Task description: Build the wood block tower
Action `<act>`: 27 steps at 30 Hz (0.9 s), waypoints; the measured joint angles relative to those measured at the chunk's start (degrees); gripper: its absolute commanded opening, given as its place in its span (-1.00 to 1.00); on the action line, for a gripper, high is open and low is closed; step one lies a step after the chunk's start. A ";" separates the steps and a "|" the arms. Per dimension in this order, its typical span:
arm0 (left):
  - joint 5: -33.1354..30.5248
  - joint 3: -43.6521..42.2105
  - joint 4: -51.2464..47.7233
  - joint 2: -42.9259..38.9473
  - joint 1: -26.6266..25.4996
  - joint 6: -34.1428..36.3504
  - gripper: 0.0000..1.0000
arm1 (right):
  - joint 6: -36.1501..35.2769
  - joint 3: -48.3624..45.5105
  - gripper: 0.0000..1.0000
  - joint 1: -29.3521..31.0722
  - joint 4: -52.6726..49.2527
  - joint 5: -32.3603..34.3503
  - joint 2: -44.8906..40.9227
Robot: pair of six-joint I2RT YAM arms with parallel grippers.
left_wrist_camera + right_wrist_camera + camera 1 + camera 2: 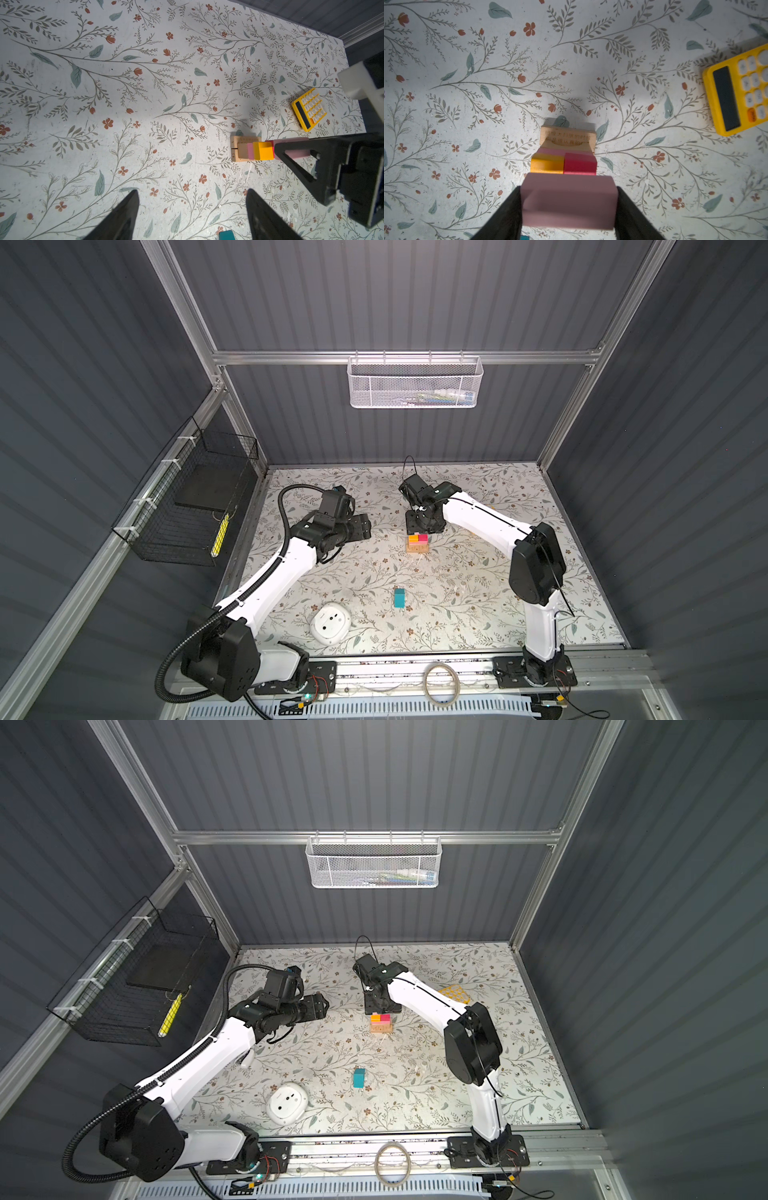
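The tower (417, 545) stands mid-table in both top views: tan bars (566, 137) at the base, a pink slab (250, 151) on them, then an orange cube (547, 164) and a magenta-red cube (580, 164) side by side. My right gripper (568, 188) is shut on a second pale pink slab (569, 199), held just above and behind the cubes. Open and empty, my left gripper (192, 193) hovers left of the tower, well apart from it. The teal peaked block (400, 597) lies alone nearer the front.
A yellow calculator (309, 109) lies right of the tower, partly under the right arm (424, 994) in a top view. A white round device (330, 623) sits front left. A tape ring (441, 684) rests on the front rail.
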 measured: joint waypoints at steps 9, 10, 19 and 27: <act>0.24 0.00 0.02 0.02 0.37 0.17 0.61 | 0.04 0.00 -0.03 0.00 0.04 -0.48 0.59; 0.24 0.00 0.02 0.02 0.37 0.17 0.61 | 0.04 0.00 -0.03 0.00 0.09 -0.50 0.59; 0.39 0.00 0.02 0.02 0.37 0.17 0.61 | 0.42 -0.13 -0.03 0.00 1.18 -1.25 0.59; 0.70 0.00 0.02 0.02 0.37 0.17 0.61 | 0.48 -0.57 -0.02 0.00 1.57 -1.51 0.61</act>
